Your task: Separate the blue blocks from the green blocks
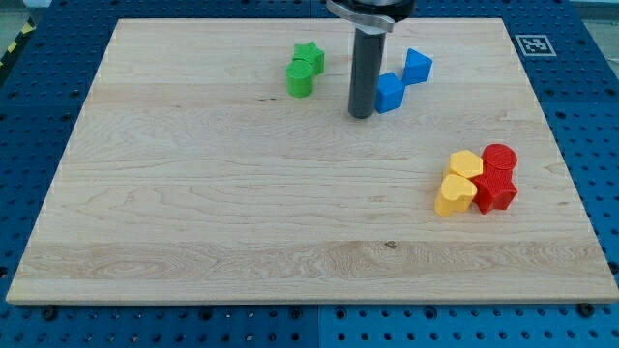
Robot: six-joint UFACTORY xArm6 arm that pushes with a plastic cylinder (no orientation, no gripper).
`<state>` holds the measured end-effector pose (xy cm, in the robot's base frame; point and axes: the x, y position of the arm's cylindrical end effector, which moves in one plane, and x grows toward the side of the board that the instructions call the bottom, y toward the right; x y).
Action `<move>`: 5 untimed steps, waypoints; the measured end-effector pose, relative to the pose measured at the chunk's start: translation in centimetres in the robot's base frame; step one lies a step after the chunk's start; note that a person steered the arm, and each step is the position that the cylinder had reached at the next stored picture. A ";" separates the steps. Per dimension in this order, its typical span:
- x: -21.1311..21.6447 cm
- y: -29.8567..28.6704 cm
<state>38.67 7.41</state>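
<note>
Nearest the view's bottom, the wooden board (242, 242) shows bare grain, with a small dark knot (391, 245) at about five o'clock from the board's centre. Around the board lies a blue perforated table (39, 39).

Further up, at about four o'clock from the centre, sits a tight cluster: two yellow blocks (458, 184), one above the other and touching, and just to their three o'clock two red blocks (497, 179), also stacked in the view and touching the yellows.

Beyond that, near the view's top, my tip (361, 115) rests on the board at the end of the dark rod; there are no fingers here, only the straight rod. The blue cube-like block (390, 93) is just at the tip's two o'clock, touching or nearly touching the rod. The blue triangular block (417, 66) lies at one o'clock from that cube, close beside it.

At ten o'clock from the tip, apart from it, stand the green blocks: a rounded green block (301, 79) and, touching it at its one o'clock, a green star-shaped block (310, 57).

At the far right corner sits a black-and-white marker tag (533, 44).
</note>
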 end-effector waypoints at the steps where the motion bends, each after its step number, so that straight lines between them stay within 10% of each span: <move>1: -1.0 4.2; 5: 0.9 4.1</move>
